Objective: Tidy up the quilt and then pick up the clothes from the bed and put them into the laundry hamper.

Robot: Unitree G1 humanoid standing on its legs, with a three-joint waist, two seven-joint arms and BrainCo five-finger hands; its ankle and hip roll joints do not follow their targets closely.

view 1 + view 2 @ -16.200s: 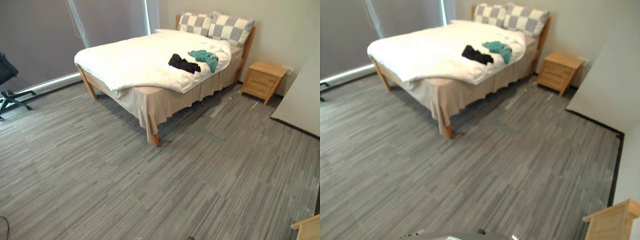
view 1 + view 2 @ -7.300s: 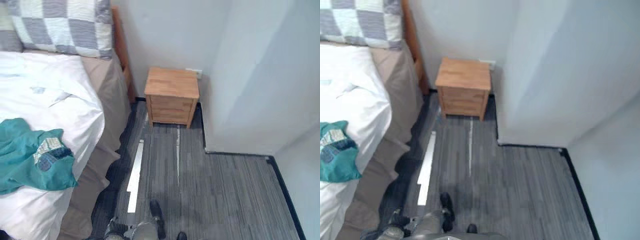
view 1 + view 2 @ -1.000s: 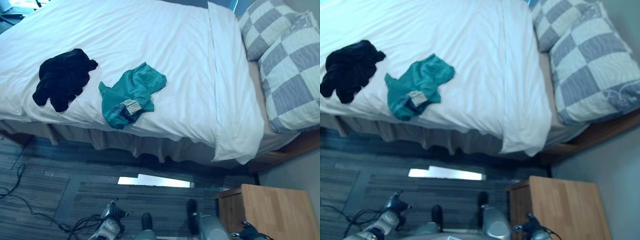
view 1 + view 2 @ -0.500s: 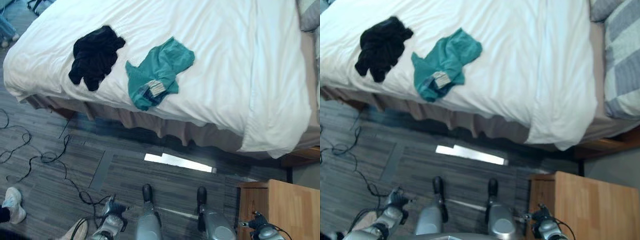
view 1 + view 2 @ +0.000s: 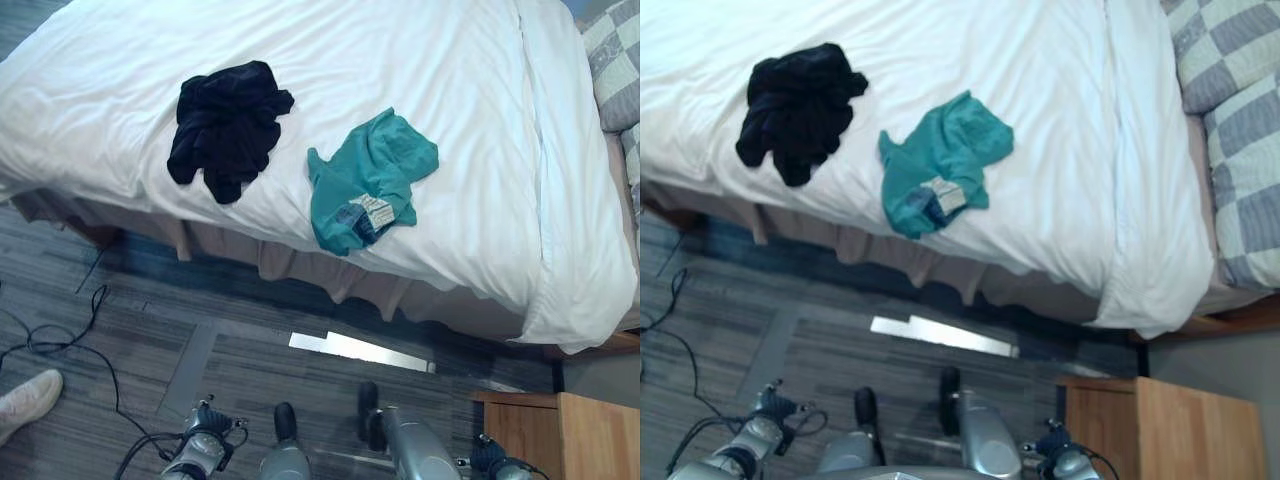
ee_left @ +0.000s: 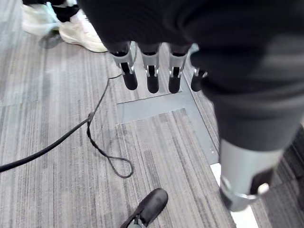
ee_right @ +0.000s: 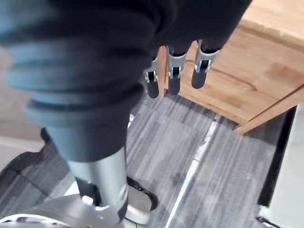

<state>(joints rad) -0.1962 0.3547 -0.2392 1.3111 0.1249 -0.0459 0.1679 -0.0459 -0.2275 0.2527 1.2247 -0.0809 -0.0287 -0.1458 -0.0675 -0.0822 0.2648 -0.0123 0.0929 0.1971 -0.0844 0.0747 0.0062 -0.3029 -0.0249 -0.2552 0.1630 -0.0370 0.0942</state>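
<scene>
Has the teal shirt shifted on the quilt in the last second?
No. The teal shirt lies beside the black clothes, near the quilt edge as before; only the camera moved.

Soft cloth over a matt striped floor and pale wood.

A smooth white cloth quilt (image 5: 400, 60), lightly creased, carries a crumpled matt black garment (image 5: 225, 125) and, at its 3 o'clock, a teal knit garment (image 5: 368, 180); checked woven pillows (image 5: 1230, 120) lie at 2 o'clock. The bedside cabinet (image 7: 247, 61) is satin-finished light wood, the floor (image 6: 57, 118) rough grey streaked carpet.
</scene>
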